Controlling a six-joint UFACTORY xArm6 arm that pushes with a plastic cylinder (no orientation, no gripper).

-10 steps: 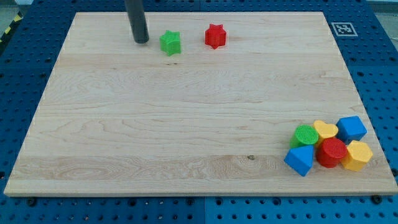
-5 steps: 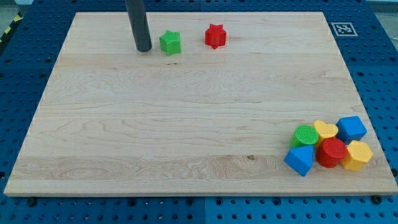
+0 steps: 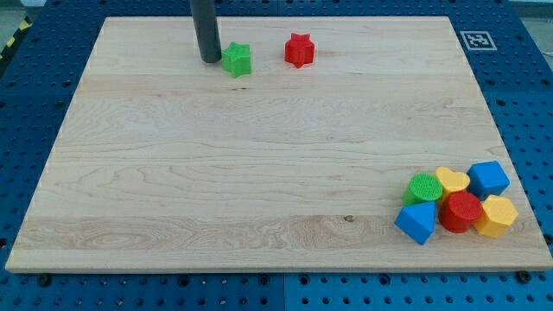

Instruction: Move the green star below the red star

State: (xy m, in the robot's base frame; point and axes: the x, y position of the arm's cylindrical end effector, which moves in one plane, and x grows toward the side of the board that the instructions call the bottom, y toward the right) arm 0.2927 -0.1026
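Observation:
The green star (image 3: 237,60) lies near the view's top, left of centre on the wooden board (image 3: 259,173). The red star (image 3: 299,50) lies to its right and slightly higher, a short gap apart. My tip (image 3: 211,60) is right at the green star's left side, touching it or nearly so. The dark rod rises from it out of the view's top.
A cluster sits at the board's bottom right: a green cylinder (image 3: 424,187), a yellow heart (image 3: 452,180), a blue cube (image 3: 489,178), a blue block (image 3: 416,222), a red cylinder (image 3: 460,212) and a yellow block (image 3: 496,215). A marker tag (image 3: 477,40) is at top right.
My tip has moved right, from a clear gap left of the green star to right against its left side. The blocks have not visibly moved.

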